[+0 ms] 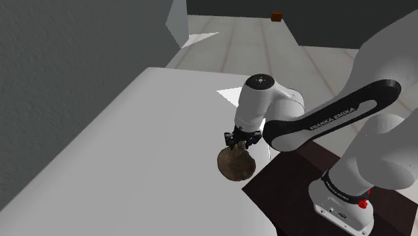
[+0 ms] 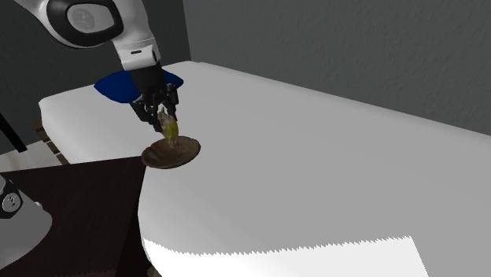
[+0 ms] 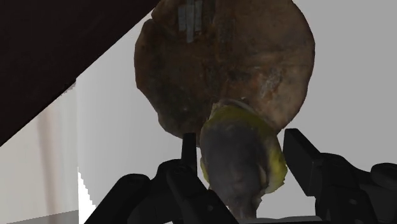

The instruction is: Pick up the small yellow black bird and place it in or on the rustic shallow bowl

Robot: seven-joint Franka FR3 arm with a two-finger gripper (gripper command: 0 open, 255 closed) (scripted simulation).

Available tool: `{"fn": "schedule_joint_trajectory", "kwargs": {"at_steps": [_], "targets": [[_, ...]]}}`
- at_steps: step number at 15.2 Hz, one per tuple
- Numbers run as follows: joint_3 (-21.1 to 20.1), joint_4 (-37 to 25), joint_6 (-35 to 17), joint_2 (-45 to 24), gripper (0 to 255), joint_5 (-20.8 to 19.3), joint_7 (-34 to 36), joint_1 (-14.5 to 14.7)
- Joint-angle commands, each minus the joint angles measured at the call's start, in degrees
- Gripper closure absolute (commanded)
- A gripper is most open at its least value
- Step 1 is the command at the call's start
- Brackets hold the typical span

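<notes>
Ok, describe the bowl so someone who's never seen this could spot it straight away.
Find the big white surface; at its edge beside the dark stand lies the bowl. It is shallow, round, mottled brown, directly under the gripper holding the yellowish bird.

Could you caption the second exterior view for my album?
Black gripper holds a yellowish bird over a brown bowl on a white table.

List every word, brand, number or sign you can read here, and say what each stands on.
"FRANKA EMIKA": white letters on the robot's black forearm band, shoulder view.
White marks on the black ring near the robot's base: too small to read.
Nothing written on the bowl or the bird.
</notes>
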State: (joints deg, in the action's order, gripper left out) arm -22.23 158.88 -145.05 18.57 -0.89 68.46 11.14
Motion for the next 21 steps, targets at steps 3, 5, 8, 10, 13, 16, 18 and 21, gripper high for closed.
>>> {"fn": "schedule_joint_trajectory", "kwargs": {"at_steps": [3,5,8,10,13,16,18,21], "targets": [[-1.06,1.01,-3.99,-3.09,255,-1.78,1.76,-1.12],[-1.68,1.32,-6.05,-4.94,255,-3.15,2.93,-1.94],[-2.67,1.64,-9.11,-7.89,255,-5.86,5.15,-3.42],[-3.36,1.73,-11.09,-9.98,255,-8.27,7.04,-4.60],[-3.87,1.74,-12.58,-11.68,255,-10.57,8.83,-5.60],[-3.86,1.74,-12.58,-11.68,255,-10.57,8.83,-5.58],[-3.86,1.74,-12.58,-11.68,255,-10.57,8.83,-5.58],[-3.81,1.94,-12.51,-11.37,0,-10.22,8.60,-5.42]]}}
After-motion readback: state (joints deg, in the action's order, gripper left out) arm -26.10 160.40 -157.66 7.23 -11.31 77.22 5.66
